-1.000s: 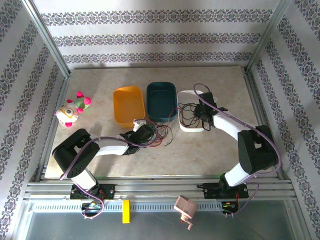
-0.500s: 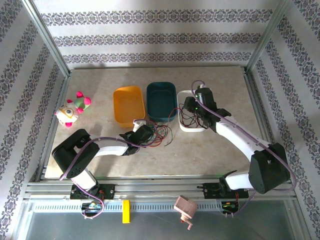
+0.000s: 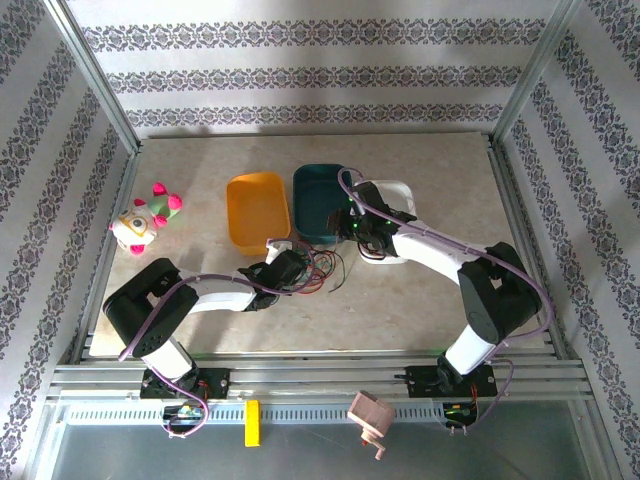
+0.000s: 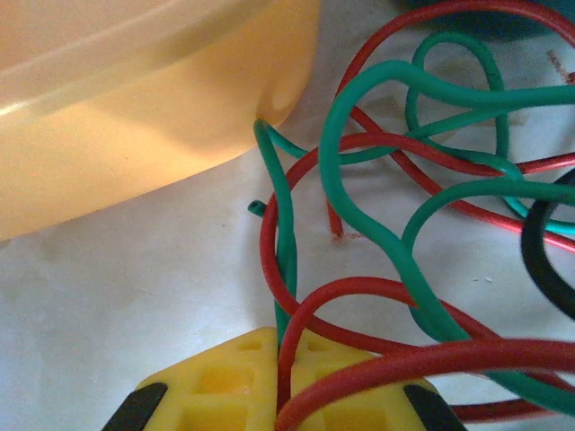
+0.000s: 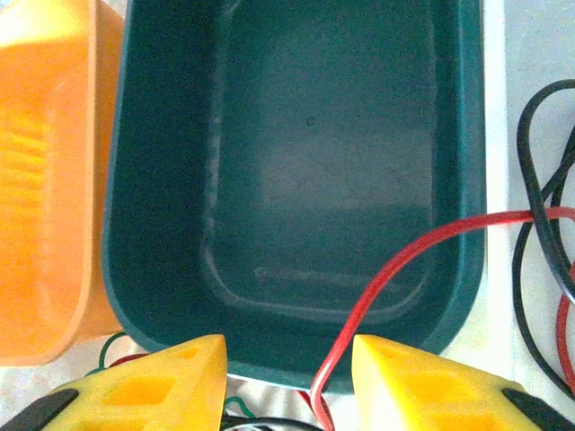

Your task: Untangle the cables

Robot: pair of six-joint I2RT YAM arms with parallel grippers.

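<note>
Left tool [image 4: 286,382], yellow jaws pinched on the thin red, green and black tangled cables [image 4: 287,251] beside the orange plastic tray [image 4: 135,108], apparently anchors them on the desk [image 3: 400,310] while the right tool [image 5: 286,359], jaws apart, straddles one red strand [image 5: 386,269] before the teal plastic tray [image 5: 305,180].

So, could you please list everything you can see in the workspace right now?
cables: several, red, green, black, tangled on the table before the trays
orange tray: one, orange, left of the teal tray
teal tray: one, dark teal, middle
white tray: one, white, right, partly under the right arm
plush toy: one, white-green-pink, table's left side
yellow block: one, front rail
tan object: one, front rail
left gripper: yellow fingers, shut on cables
right gripper: yellow fingers, open, red cable between
</note>
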